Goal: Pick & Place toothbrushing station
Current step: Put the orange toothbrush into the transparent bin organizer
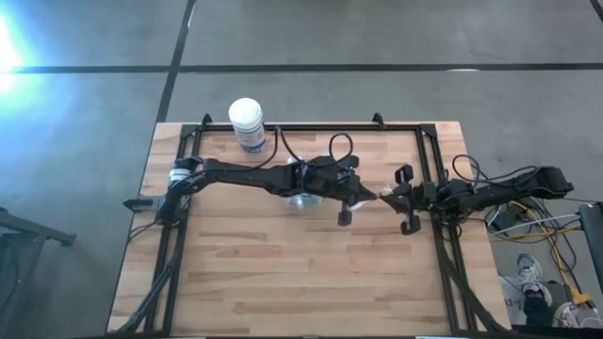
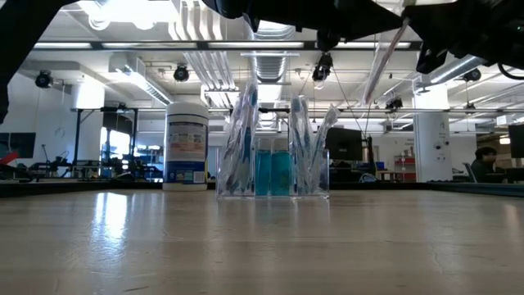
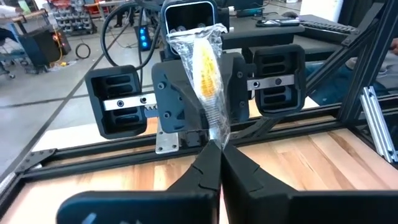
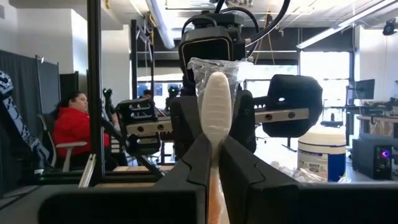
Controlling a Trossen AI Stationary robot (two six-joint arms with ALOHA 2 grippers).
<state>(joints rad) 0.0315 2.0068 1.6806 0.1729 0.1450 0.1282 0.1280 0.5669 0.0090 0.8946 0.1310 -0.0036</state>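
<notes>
Wooden slats make up the table [image 1: 283, 273], ringed by a black frame, with a workshop hall beyond. Near the middle, slightly toward twelve o'clock, stands the toothbrushing station [image 2: 273, 168], clear plastic with brushes upright in it, half hidden under the left arm from above. At eleven o'clock sits a white tub [image 1: 248, 124]. Both grippers meet at about three o'clock of the station: the left gripper [image 3: 219, 163] and the right gripper [image 4: 211, 163] are each clamped on one wrapped toothbrush [image 3: 208, 74] held between them.
</notes>
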